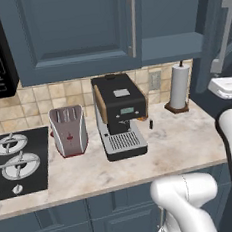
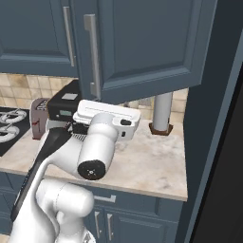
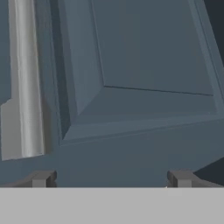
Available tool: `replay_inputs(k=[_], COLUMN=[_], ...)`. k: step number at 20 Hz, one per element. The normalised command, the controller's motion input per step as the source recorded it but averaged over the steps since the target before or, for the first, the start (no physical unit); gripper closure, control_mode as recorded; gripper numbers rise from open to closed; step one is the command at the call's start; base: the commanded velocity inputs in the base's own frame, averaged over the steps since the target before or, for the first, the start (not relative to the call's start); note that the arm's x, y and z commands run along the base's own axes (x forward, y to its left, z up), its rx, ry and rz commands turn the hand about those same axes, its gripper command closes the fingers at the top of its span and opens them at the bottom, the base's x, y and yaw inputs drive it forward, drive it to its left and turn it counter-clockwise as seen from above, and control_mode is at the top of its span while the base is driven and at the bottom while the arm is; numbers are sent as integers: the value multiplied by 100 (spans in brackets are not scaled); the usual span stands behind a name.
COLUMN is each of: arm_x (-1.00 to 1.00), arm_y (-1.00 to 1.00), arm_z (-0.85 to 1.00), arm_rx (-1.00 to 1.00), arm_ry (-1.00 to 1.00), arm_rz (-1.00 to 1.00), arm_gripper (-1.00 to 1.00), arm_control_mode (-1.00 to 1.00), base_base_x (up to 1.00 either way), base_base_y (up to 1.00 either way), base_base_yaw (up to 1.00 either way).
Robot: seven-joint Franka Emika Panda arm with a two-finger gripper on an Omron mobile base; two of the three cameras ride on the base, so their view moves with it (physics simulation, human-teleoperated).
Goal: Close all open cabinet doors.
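The cabinet door [image 2: 142, 45] that stands open hangs above the right end of the counter [image 2: 147, 168], swung out toward me: a flat slate-blue slab, matte, with a raised frame and a sunken rectangular panel, its long axis upright. A slim silver bar handle [image 2: 91, 57] runs vertically near its free left edge. Through my hand camera that door [image 3: 144, 83] sits very close ahead, bevelled frame edges sharp, the handle [image 3: 24, 83] a smooth brushed strip at the left. My pincer [image 3: 111, 179] is spread wide with nothing between the tips. The closed neighbouring door [image 1: 70, 32] lies flat above the boxy black coffee machine [image 1: 120, 112]. The pale stone counter has bare room between that machine and the upright paper towel roll [image 1: 179, 87].
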Motion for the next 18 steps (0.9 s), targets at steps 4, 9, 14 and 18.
replay_inputs(k=[4, 9, 14, 18], arm_x=[38, 38, 37, 38], arm_y=[0, 6, 14, 17], arm_z=[0, 0, 0, -2], arm_rx=[0, 0, 0, 0], arm_ry=[0, 0, 0, 0], arm_rz=[-1, -1, 0, 0], arm_gripper=[-100, -100, -100, -100], arm_control_mode=[-100, -100, -100, -100], base_base_x=[0, 0, 0, 0], base_base_y=[0, 0, 0, 0], base_base_yaw=[0, 0, 0, 0])
